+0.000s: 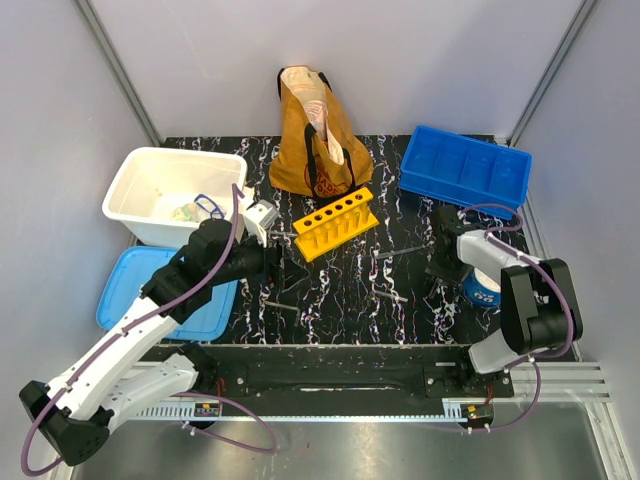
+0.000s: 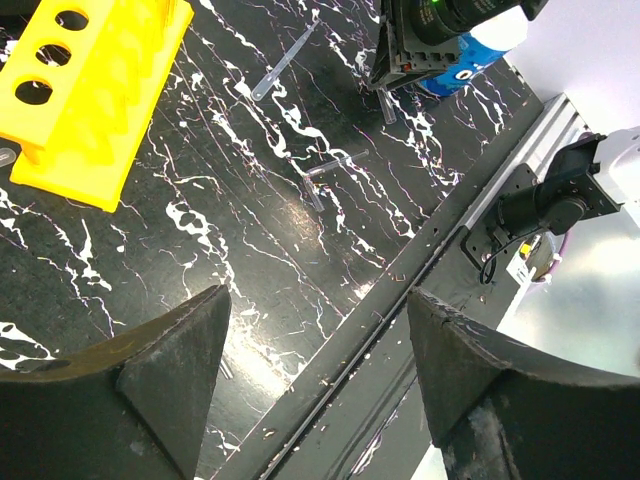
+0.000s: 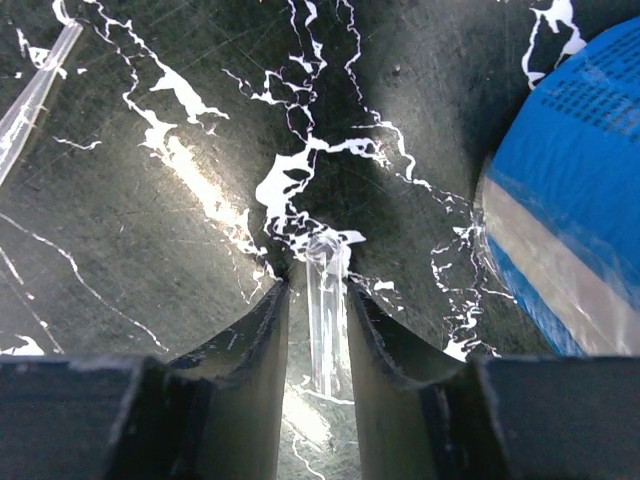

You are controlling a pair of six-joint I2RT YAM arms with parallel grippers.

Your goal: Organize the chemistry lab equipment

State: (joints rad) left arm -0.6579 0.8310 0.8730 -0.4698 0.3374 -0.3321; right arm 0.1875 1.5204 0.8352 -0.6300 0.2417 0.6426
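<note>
A thin clear tube [image 3: 325, 320], glassy with a rounded tip, lies flat on the black marbled table [image 3: 150, 200] between the fingers of the right gripper [image 3: 318, 285]. The jaws are narrowed close on either side of it, with a dark sliver on its left, so I cannot tell whether they actually pinch it. A blue-and-white container [image 3: 570, 230] sits just beside it. Further loose tubes [image 2: 335, 165] lie scattered mid-table. The yellow rack [image 1: 335, 222], with six holes in a row, stands angled before the tote bag [image 1: 315, 140]. The left gripper [image 2: 315, 300] hangs with its jaws wide apart, holding nothing.
</note>
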